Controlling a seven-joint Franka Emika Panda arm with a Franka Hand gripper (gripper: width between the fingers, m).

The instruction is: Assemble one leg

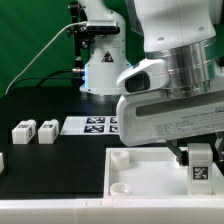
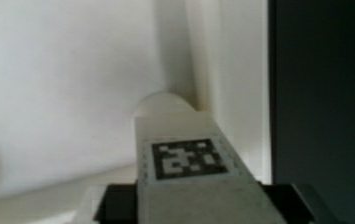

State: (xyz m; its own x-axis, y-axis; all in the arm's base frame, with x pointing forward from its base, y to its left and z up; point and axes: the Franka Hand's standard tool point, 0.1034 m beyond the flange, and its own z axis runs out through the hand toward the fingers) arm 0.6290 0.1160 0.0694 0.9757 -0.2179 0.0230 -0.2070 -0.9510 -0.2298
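Observation:
My gripper [image 1: 201, 158] is shut on a leg [image 1: 201, 166], a white post with a black-and-white marker on its face. It holds the leg upright over the right part of the large white square tabletop piece [image 1: 140, 175], low down near its surface. In the wrist view the leg [image 2: 186, 150] runs out from between the two dark fingers [image 2: 121, 200], and its far tip sits by the tabletop's raised edge [image 2: 200, 60]. Two more legs [image 1: 23, 131] [image 1: 46, 131] lie on the black table at the exterior view's left.
The marker board [image 1: 92, 125] lies flat behind the tabletop piece. The arm's white base [image 1: 100, 65] stands at the back. A round corner socket [image 1: 118, 158] shows at the tabletop's near-left corner. The black table [image 1: 50, 160] surrounds the parts.

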